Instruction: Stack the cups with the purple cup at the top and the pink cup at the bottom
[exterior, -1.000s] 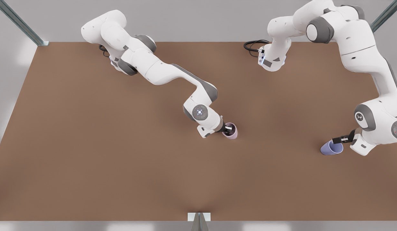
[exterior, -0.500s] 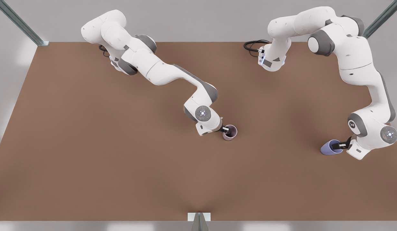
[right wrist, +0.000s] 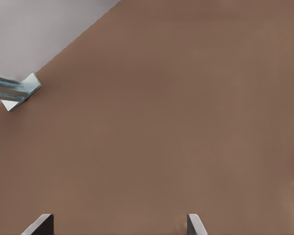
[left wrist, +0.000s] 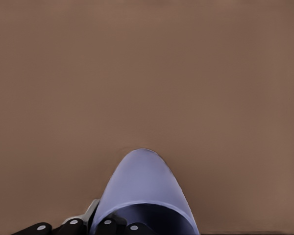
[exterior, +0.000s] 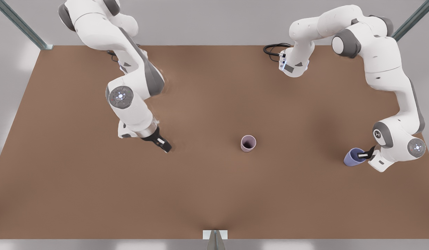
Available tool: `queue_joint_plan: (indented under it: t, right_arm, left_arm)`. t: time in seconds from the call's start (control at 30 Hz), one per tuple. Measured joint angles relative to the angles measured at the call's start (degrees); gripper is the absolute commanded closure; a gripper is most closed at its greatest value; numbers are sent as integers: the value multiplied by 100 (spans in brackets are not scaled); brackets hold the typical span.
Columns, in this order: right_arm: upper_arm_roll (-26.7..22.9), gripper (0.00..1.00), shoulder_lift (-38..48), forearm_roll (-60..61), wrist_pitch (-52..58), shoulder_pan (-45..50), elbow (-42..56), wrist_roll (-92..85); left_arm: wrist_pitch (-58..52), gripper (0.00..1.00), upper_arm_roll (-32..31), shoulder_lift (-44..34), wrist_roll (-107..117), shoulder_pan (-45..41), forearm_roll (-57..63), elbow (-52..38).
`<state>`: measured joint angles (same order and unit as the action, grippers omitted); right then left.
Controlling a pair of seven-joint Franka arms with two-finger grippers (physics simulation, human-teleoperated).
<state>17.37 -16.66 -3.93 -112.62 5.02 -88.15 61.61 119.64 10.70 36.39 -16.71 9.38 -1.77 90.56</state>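
Note:
The pink cup [exterior: 248, 143] stands upright and alone near the middle of the brown table [exterior: 79, 194], its mouth facing up. The purple cup [exterior: 351, 158] is at the front view's right, tilted, with my left gripper [exterior: 366, 153] shut on its rim. In the left wrist view the purple cup [left wrist: 142, 186] points away from my left gripper [left wrist: 90, 226], one finger inside its mouth and one outside. My right gripper [exterior: 162, 144] hangs open over bare table well to the front view's left of the pink cup. Its fingertips [right wrist: 41, 224] stand wide apart with nothing between them.
Metal frame posts [exterior: 22, 24] stand at the table's back corners, and one post foot [right wrist: 17, 90] appears in the right wrist view. A black cable [exterior: 273, 48] loops by the back arm base. A small bracket [exterior: 215, 234] sits at the front edge.
My right gripper let go of the pink cup and swung far to the front view's left. My left gripper closed in on the purple cup's rim, and the cup shifted slightly.

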Motion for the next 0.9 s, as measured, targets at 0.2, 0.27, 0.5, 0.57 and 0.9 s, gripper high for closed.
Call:
queue_joint_plan:
  t: [0.2, 0.27, 0.5, 0.57, 0.9]
  right_arm:
    - [-916, 0, 1308, 310, 586, -903, -935, -1534]
    - [-1332, 0, 800, 433, 831, -738, -267, -1975]
    - [-1691, 0, 392, 500, 985, -207, -82, -3172]
    - [-1642, 0, 694, 451, 796, -222, -532, -3466]
    - [-1614, 0, 1095, 324, 287, -222, -1214, -5775]
  left_arm:
    - [-451, 79, -93, -982, 225, -1616, 9, -21]
    - [-689, 79, -115, -1192, 526, -2609, 1, -24]
    - [-1094, 79, -786, -1162, 2049, -3724, 5, -105]
    - [-1126, 79, -801, -1128, 2423, -3723, -5, -101]
    - [-1188, 79, -914, -1165, 3761, -3842, -105, 372]
